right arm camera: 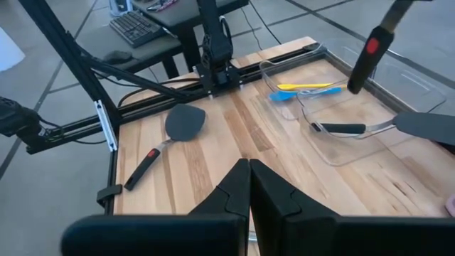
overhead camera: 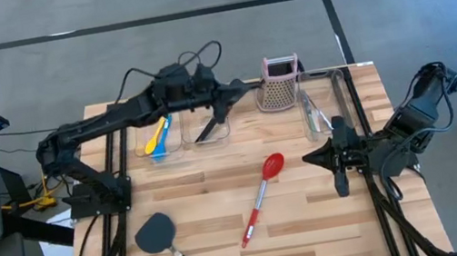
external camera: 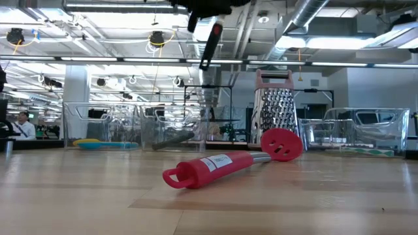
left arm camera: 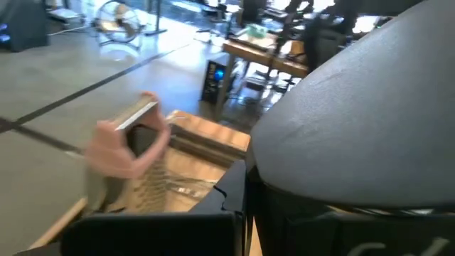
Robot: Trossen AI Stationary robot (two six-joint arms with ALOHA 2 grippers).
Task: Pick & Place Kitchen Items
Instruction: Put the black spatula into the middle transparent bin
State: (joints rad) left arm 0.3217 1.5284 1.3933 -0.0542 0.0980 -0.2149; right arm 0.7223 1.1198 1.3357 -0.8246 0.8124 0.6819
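My left gripper point(overhead camera: 239, 89) is high over the far bins, next to the grater, shut on a black spatula. Its black-red handle point(external camera: 210, 42) hangs above the middle clear bin point(overhead camera: 207, 127); a second spatula point(right arm camera: 355, 128) lies in that bin. Yellow and blue spoons point(overhead camera: 158, 137) lie in the left bin and silver tongs point(overhead camera: 318, 109) in the right one. A red spoon point(overhead camera: 262, 192) and a third black spatula point(overhead camera: 163, 239) lie flat on the table. My right gripper point(overhead camera: 342, 185) hovers shut at the right side, with nothing between its fingers. My left gripper is shut on the spatula at its blade end. The wide black blade point(left arm camera: 355, 121) stands right in front of the wrist camera and hides the fingertips. The handle point(right arm camera: 370, 46) hangs slanting down below the gripper, clear of the bin and table.
The pink-topped metal grater point(overhead camera: 280, 85) stands upright at the far edge between the middle and right bins, close to my left gripper. Bare wood point(overhead camera: 337, 230) shows in the table's near right part. The arms' black frames run along both side edges.
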